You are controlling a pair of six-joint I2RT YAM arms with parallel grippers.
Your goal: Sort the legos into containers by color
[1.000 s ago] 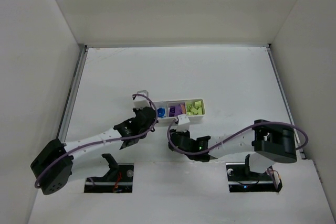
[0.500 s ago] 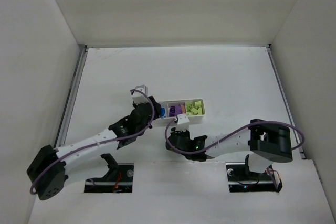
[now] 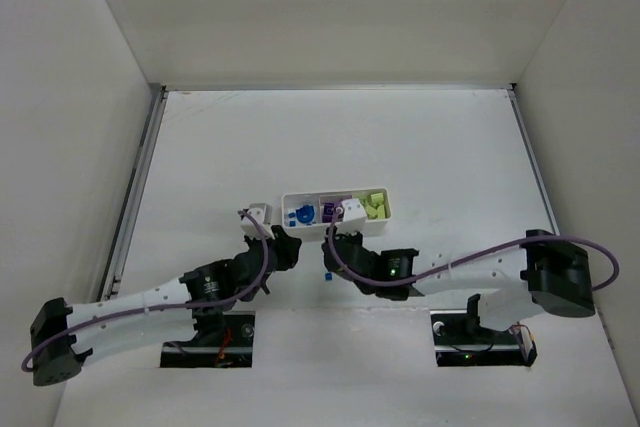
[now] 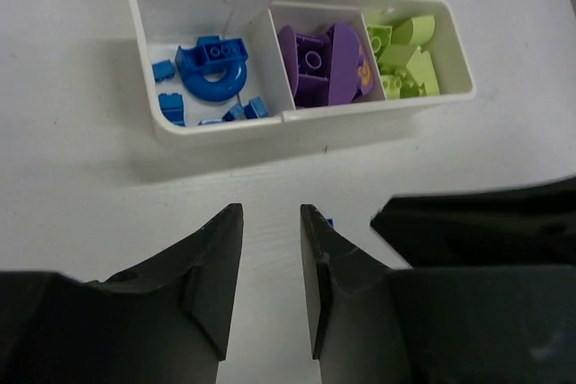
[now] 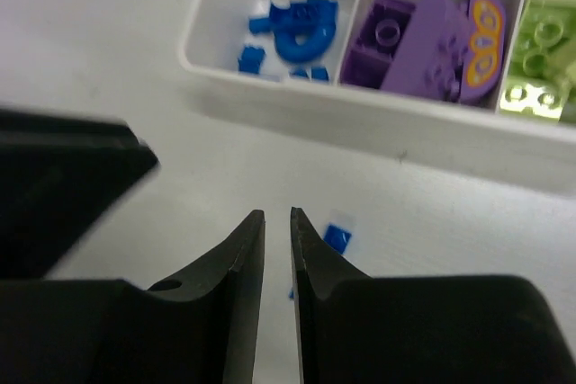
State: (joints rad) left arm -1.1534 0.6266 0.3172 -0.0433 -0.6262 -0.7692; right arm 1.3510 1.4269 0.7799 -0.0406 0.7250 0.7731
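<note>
Your right tool (image 5: pixel 277 217) is pressed together on nothing, with a loose blue brick (image 5: pixel 337 236) on the surface (image 5: pixel 135 60) just at its 3 o'clock and the tray (image 5: pixel 360 111) at 12, so you may nudge it away or clash with the slightly spread, empty left tool (image 4: pixel 270 215) nearby.

A white table (image 3: pixel 400 137) sits boxed in by plain pale walls (image 3: pixel 300 7), with a metal rail (image 3: pixel 133 197) running along its left edge.
</note>
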